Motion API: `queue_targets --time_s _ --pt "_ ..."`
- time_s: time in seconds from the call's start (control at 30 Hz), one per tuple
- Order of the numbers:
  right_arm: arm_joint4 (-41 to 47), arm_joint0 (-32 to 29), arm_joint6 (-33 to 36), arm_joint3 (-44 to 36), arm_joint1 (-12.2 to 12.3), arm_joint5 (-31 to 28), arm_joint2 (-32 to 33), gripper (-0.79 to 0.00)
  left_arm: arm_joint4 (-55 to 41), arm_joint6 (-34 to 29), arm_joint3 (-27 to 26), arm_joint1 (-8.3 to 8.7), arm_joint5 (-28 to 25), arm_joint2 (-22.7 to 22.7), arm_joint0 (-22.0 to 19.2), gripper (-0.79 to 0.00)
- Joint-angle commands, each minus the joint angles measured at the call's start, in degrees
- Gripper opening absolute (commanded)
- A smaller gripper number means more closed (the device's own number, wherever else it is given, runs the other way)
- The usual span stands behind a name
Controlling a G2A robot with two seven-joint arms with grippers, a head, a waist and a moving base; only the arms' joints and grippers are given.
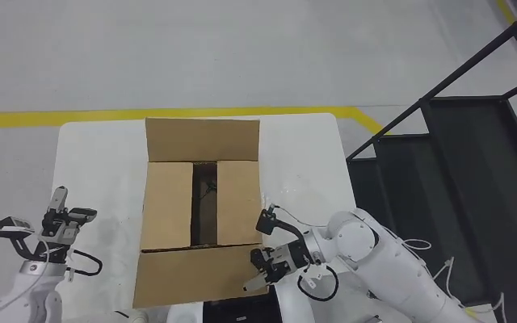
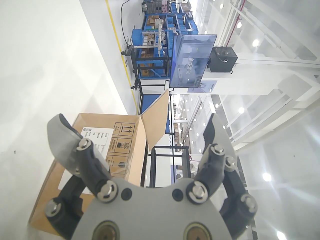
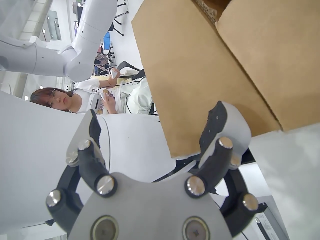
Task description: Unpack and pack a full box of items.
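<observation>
I judge the step in hand to be the work on the flaps of the brown cardboard box (image 1: 168,206), which stands in the middle of the white table (image 1: 97,161). Its far flap (image 1: 202,139) stands up, its near flap (image 1: 194,278) is folded out toward the lower edge of the frame, and the two side flaps leave a dark slot (image 1: 203,202) between them. My right gripper (image 3: 155,118) has its jaws wide apart, with one finger (image 3: 217,126) just beside the near flap's corner. To do this well, I would take the flap's edge fully between the pads and swing it about its crease, so that the box does not slide. My left gripper (image 2: 135,123), also with jaws wide and holding nothing, waits at the lower left, well apart from the box. The table has more open room left of the box. On the right there is less, and the black staircase (image 1: 436,161) stands beyond.
</observation>
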Motion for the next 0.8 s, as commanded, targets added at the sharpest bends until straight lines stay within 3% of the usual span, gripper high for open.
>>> queue_targets --time_s 0.0,0.2,0.43,0.77 --pt "-1.19 0.14 -0.44 0.00 -0.13 1.07 -1.34 0.000 0.03 0.05 0.00 -0.03 -0.22 0.08 0.07 0.000" --pt "-6.28 1.87 -2.57 0.48 -0.89 4.98 -6.33 0.000 -0.21 0.03 -0.13 -0.08 -0.39 -0.27 0.55 0.000" --pt "-15.96 3.31 -11.32 1.50 -2.05 9.48 -11.08 0.000 -0.67 0.01 -0.01 -0.14 -0.75 -0.82 0.94 0.000" --pt "-23.46 2.88 -23.97 0.79 -2.87 13.88 -12.16 0.000 -0.76 -0.26 0.13 -0.20 -0.49 -0.91 0.85 0.000"
